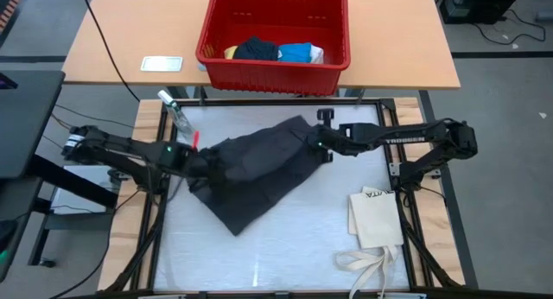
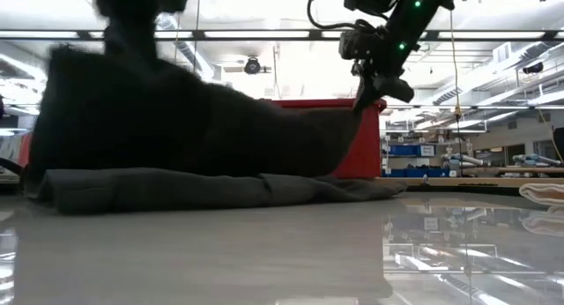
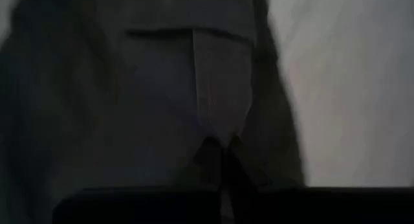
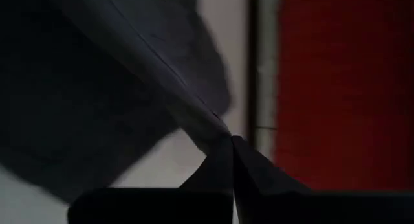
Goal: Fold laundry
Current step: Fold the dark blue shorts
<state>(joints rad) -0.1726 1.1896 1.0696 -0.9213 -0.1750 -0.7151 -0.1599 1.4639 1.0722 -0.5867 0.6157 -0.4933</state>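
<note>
The dark grey shorts (image 1: 251, 174) lie spread across the middle of the white table, raised at two ends. My left gripper (image 1: 205, 162) is shut on their left end and my right gripper (image 1: 316, 144) on their far right end. In the low view the shorts (image 2: 194, 137) rise high at the left and slope down toward my right gripper (image 2: 363, 98). Their lower part (image 2: 220, 190) rests bunched on the table. More laundry, blue, yellow, navy and white pieces (image 1: 276, 51), lies in the red basket. My left gripper (image 3: 222, 146) pinches a raised fold of the shorts (image 3: 217, 123) between its two shut fingers, slanting down from the table's left. The cloth hangs below the fingers. My right gripper (image 4: 231, 141) pinches an edge of the shorts (image 4: 213, 123) at its fingertips, slanting down from the right. The cloth runs from them as a taut ridge, lifted off the table.
The red basket (image 1: 275, 70) stands on the wooden table beyond the far edge. A cream tote bag (image 1: 376, 217) with long straps lies at the near right. A small bottle-like thing (image 1: 177, 116) lies at the far left corner, and a white card (image 1: 162, 63) sits farther back.
</note>
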